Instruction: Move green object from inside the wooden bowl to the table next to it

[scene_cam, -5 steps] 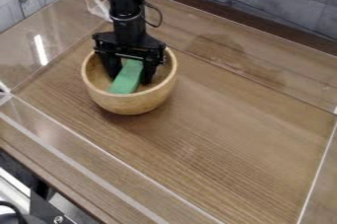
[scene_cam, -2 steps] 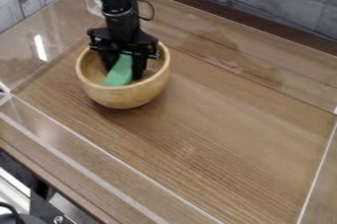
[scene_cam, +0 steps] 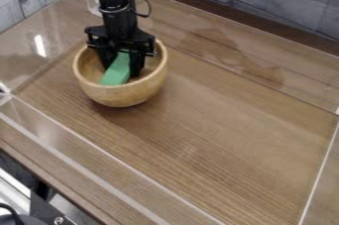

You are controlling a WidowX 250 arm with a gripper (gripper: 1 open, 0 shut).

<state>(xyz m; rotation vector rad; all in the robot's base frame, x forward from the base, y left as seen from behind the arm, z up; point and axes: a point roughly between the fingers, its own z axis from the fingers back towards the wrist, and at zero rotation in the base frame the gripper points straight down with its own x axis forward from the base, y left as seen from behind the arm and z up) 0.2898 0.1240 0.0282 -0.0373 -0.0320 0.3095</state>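
Note:
The round tan wooden bowl (scene_cam: 119, 90) sits on the brown table (scene_cam: 225, 120) at the left. Inside it lies the bright green object (scene_cam: 119, 71), a bar leaning against the bowl's inner wall. My black gripper (scene_cam: 122, 56) reaches straight down into the bowl, and its fingers are shut on the upper end of the green object. The fingertips themselves are partly hidden by the block and the bowl's rim.
Low clear acrylic walls (scene_cam: 40, 41) border the tabletop on all sides. Bare wood-grain surface stretches to the right of and in front of the bowl. A grey plank wall stands behind the table.
The gripper's fingers are still around the green object. The bowl with the block has slid a little to the left.

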